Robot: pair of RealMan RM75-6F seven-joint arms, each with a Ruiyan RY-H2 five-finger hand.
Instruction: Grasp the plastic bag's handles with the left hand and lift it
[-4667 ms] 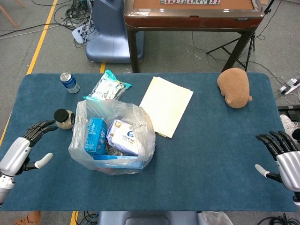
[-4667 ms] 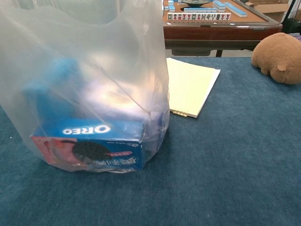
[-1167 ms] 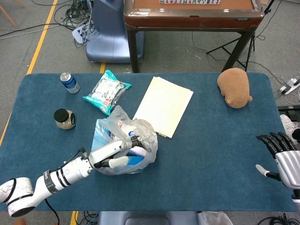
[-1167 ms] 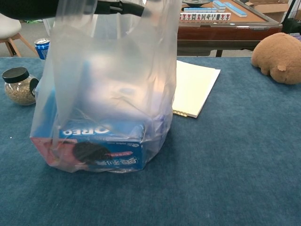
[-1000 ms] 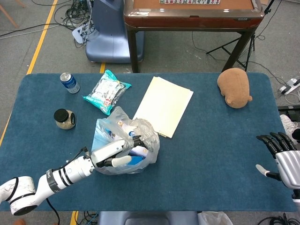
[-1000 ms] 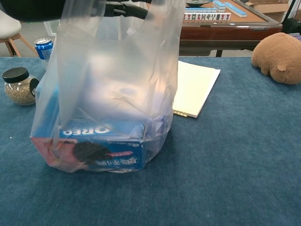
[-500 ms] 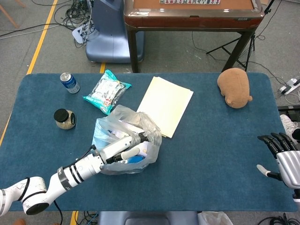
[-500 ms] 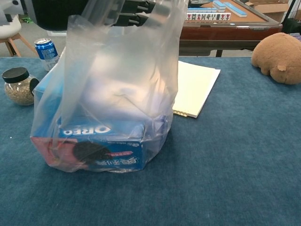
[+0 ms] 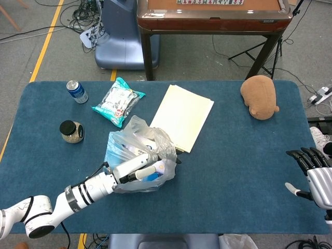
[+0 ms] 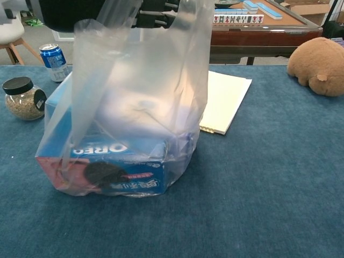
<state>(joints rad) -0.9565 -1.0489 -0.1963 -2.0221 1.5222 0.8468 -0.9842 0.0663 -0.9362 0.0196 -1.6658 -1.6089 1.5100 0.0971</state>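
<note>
The blue-covered table [image 9: 233,155] carries everything here, and the plastic bag [image 10: 134,107] stands near its front left, its base flat on the cloth with an Oreo box [image 10: 115,169] lying along the bottom. The bag's walls are drawn up taut toward the handles [image 10: 156,16], which the left hand [image 9: 142,168] has gathered at the top, its dark fingers [image 10: 158,13] hooked through the film (whether both loops are caught cannot be told from either view). To lift well, the pull should probably go straight up over the bag's middle, slowly, so the load hangs level and the box does not tip the bag sideways; a slanted pull risks dragging it toward the cream paper stack [image 9: 182,116] just beside it. The right hand [image 9: 314,176] rests at the far right edge, fingers spread and holding nothing, well apart from the work.
</note>
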